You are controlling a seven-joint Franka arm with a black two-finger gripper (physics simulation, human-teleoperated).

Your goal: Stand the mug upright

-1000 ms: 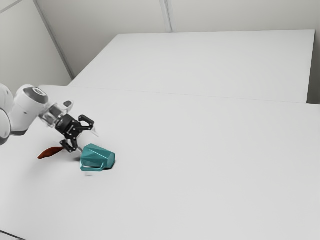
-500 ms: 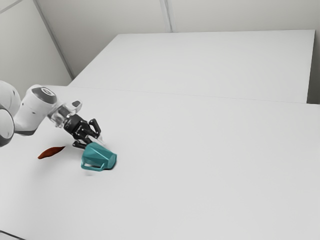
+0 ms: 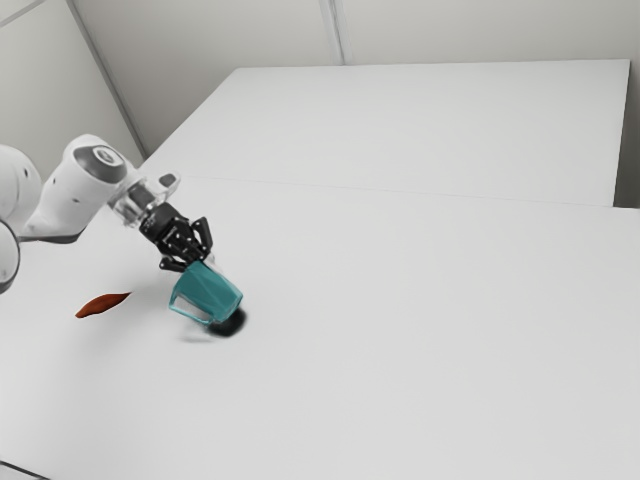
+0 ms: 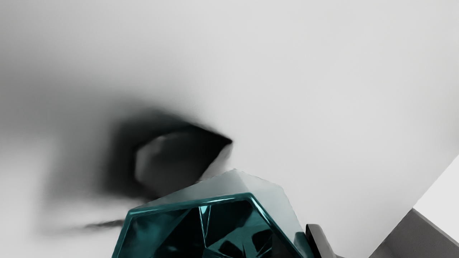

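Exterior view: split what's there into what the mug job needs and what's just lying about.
Part of the job:
- teal mug, tilted, raised off the table
- gripper, holding it

Just lying about:
- reddish-brown, leaf-shaped thing

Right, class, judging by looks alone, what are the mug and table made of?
The mug looks glossy, perhaps glazed ceramic or metal: sharp highlights streak its inside. The table looks matte, possibly laminate or painted board: plain white with soft shading.
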